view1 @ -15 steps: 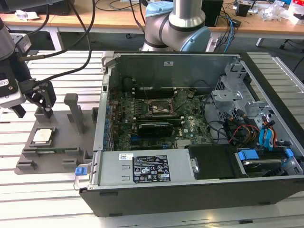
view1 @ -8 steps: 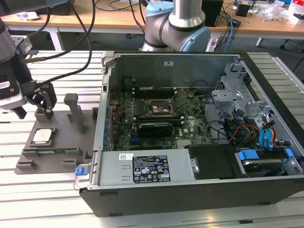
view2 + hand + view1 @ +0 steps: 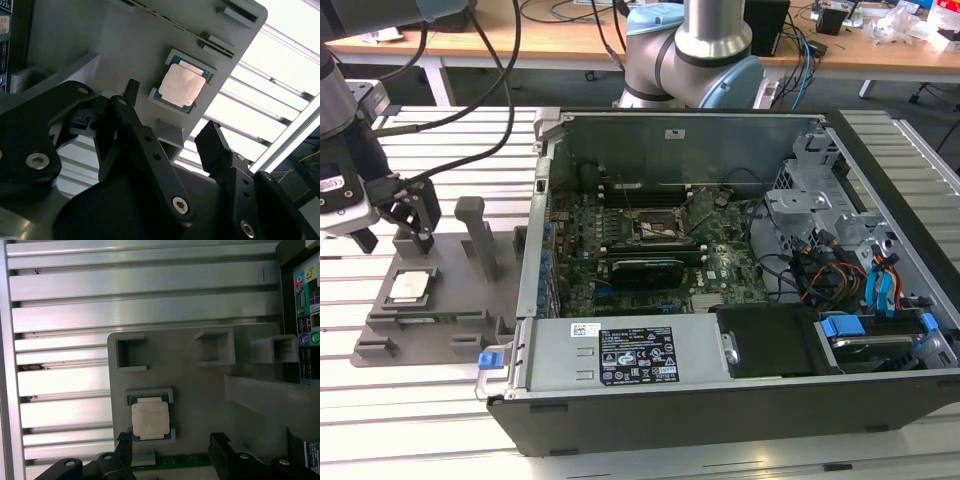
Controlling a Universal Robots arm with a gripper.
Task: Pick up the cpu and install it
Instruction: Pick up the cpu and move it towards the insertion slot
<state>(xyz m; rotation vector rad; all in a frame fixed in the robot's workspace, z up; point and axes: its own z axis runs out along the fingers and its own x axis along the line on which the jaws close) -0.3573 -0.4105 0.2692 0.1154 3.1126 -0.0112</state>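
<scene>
Claw (image 3: 395, 238) spread wide, holding nothing, above the grey fixture (image 3: 380, 345) beside the computer case (image 3: 720, 400). In the second wrist view its fingers (image 3: 150, 150) hide part of the fixture. cpu (image 3: 182, 84) lies flat in the fixture's square pocket: silver-grey lid, thin greenish edge.

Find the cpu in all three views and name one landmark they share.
Exterior view: the cpu lies in a recess of the grey fixture tray, to the exterior view's left of the computer case.
Second wrist view: the cpu sits in that recess, just beyond the open end effector.
First wrist view: the cpu sits in the recess, close to the fingertips.
Shared landmark: the grey fixture tray.
</scene>
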